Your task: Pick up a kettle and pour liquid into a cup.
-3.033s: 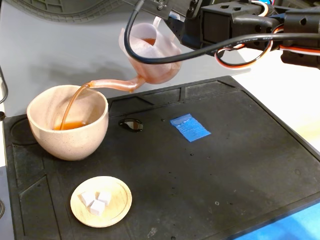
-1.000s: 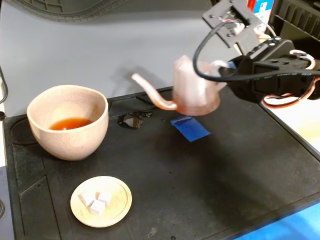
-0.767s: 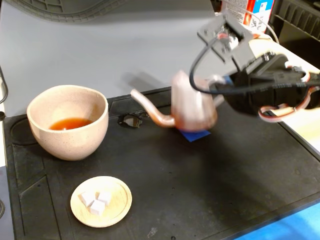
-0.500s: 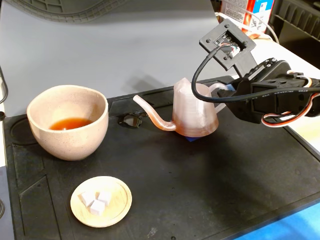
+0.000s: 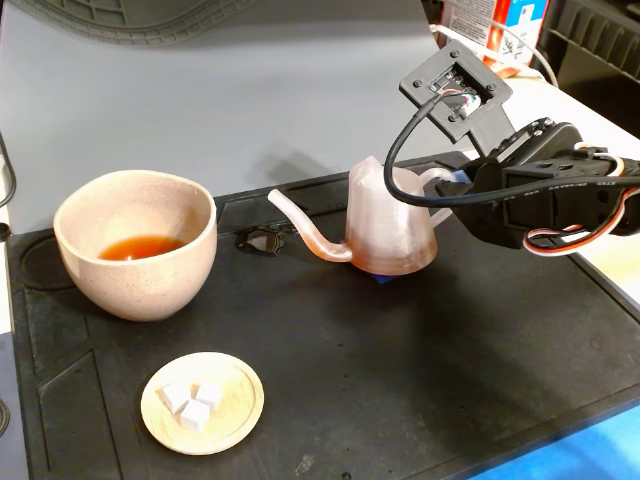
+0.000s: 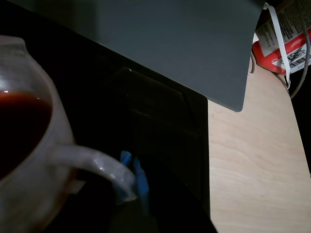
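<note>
Kettle (image 5: pixel 390 225) lowered from mid-air, now upright on the mat (image 5: pixel 420 370), spout toward the cup (image 5: pixel 135 245). Cup: holds orange-red liquid (image 5: pixel 138 247). Kettle: dark liquid inside, wrist view. Hand (image 5: pixel 450 190): at kettle handle; grip state unclear. Dish (image 5: pixel 203 402): white cubes.

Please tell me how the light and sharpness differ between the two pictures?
Fixed view: evenly lit and sharp; the kettle and cup throw only soft shadows on the black mat. Wrist view: the mat is almost black, the close kettle looks soft and blurry, the wooden table bright.
</note>
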